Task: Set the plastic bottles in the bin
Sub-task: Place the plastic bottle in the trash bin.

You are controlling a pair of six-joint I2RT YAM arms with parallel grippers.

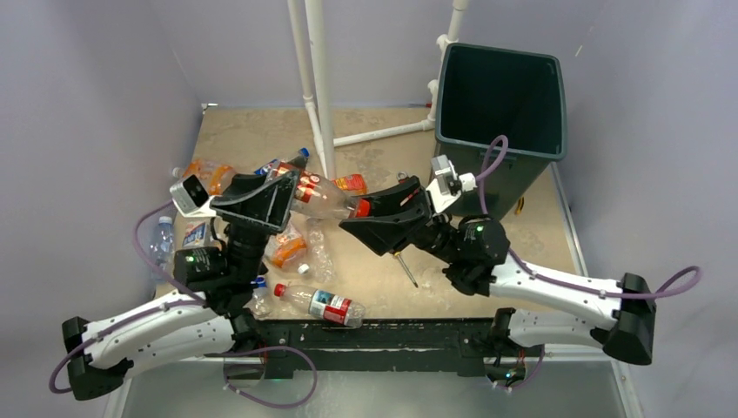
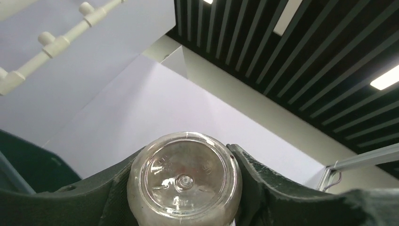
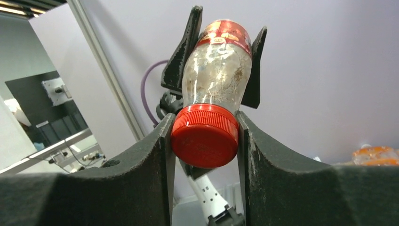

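While left fingers [image 2: 101, 197] pinch a bottle [image 1: 324, 198] at its base, right fingers [image 3: 141, 174] pinch its red cap [image 3: 204, 136].

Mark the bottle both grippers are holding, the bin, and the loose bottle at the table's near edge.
Held bottle [image 3: 216, 75]: right wrist view, clear body.
Bin [image 1: 505, 87]: top external view, inside wall.
Loose bottle [image 1: 329, 305]: top external view, label.

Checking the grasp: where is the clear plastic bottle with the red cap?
Top view, mid-table: the clear red-capped bottle is held between the left gripper at its base and right gripper at its cap.
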